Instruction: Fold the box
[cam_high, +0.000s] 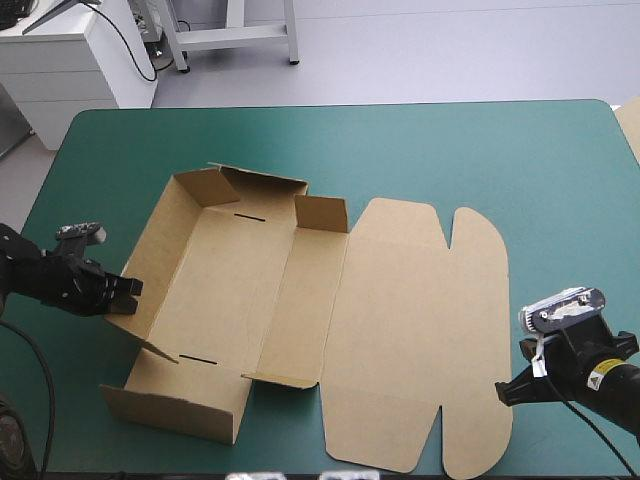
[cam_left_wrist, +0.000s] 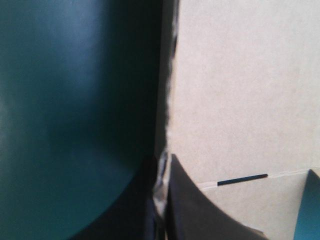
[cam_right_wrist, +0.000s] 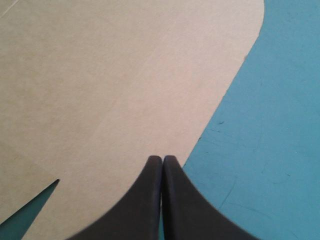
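The teal-green table (cam_high: 560, 170) is being occupied from its centre out toward 8 o'clock by the brown box (cam_high: 230, 290). The tray half is being presented with its walls raised, and the lid (cam_high: 410, 340) is being left flat toward 4 o'clock. The step in hand is judged to be the squaring of the long wall (cam_high: 160, 250) on the box's 9 o'clock side. That wall is being pinched by the left gripper (cam_high: 128, 290), whose black fingers (cam_left_wrist: 200, 215) are all but closed on the board's edge. The wall is best turned about its crease toward 3 o'clock without the tray being dragged. The right gripper (cam_high: 508, 388) is being held at the lid's 4 o'clock edge with its fingers pressed together and empty. Steadying pressure there would likely help. The slot (cam_high: 198, 357) should be left uncovered for tucking.
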